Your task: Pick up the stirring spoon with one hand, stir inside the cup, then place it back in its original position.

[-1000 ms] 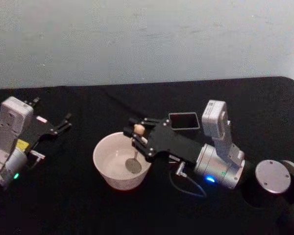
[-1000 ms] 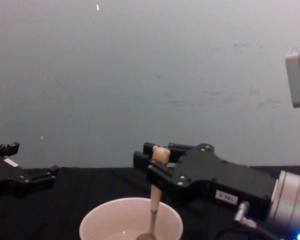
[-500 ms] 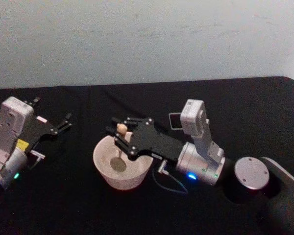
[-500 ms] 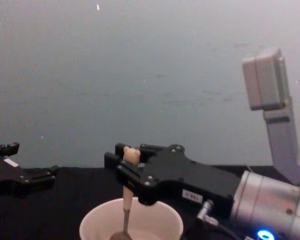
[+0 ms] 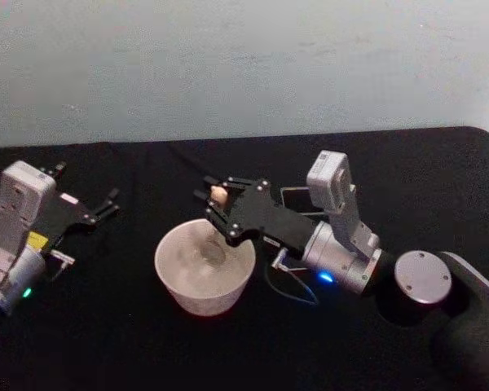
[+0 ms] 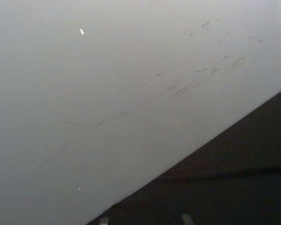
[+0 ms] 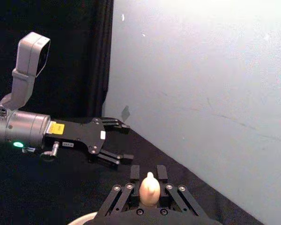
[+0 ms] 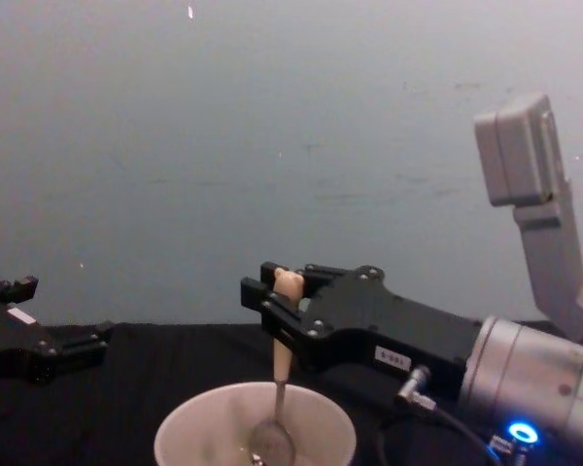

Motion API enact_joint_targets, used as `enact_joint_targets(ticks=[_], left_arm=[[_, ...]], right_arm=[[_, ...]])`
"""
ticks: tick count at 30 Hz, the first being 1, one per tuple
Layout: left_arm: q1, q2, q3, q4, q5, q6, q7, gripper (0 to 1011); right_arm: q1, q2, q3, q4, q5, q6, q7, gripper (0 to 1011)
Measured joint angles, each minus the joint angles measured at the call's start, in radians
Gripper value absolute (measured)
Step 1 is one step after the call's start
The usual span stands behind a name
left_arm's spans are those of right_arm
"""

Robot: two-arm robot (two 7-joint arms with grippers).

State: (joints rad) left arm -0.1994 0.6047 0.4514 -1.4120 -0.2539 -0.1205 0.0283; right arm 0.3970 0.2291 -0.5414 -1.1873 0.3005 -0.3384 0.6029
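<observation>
My right gripper is clamped on the pale beige handle of the small metal-bowled stirring spoon, just under its knobby tip, and the spoon hangs almost upright with its shiny bowl down inside the wide cream-white round cup on the black table. I judge this to be mid-stir. My grip sits high on a thin handle, so a scrape against the cup's wall could twist the spoon between my fingers, or push the light-looking cup along the cloth. The tall dark grey square holder stands just behind my right wrist. A careless swing could knock it, and its narrow mouth leaves little margin for the return. The chest view shows from the side how deep the spoon's bowl sits below the rim, which the head view leaves as a blur. The head view in turn places the holder. The right wrist view shows my left gripper off to the side, its fingers apart and holding nothing.
</observation>
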Motion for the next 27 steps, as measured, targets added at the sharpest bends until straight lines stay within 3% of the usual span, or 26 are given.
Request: enact_joint_targets(ticks=[9,17,27], left_arm=[[0.0,0.0,0.0,0.0,0.0,0.0,0.0,1001],[0.0,0.0,0.0,0.0,0.0,0.0,0.0,1001],[0.0,0.0,0.0,0.0,0.0,0.0,0.0,1001]], right_arm=[[-0.019,0.017,0.016,-0.024,0.002,0.009,0.001,212],[-0.062,0.059,0.033,-0.084,0.024,0.03,0.015,212],[-0.113,0.095,0.013,-0.164,0.065,0.056,0.063,212]])
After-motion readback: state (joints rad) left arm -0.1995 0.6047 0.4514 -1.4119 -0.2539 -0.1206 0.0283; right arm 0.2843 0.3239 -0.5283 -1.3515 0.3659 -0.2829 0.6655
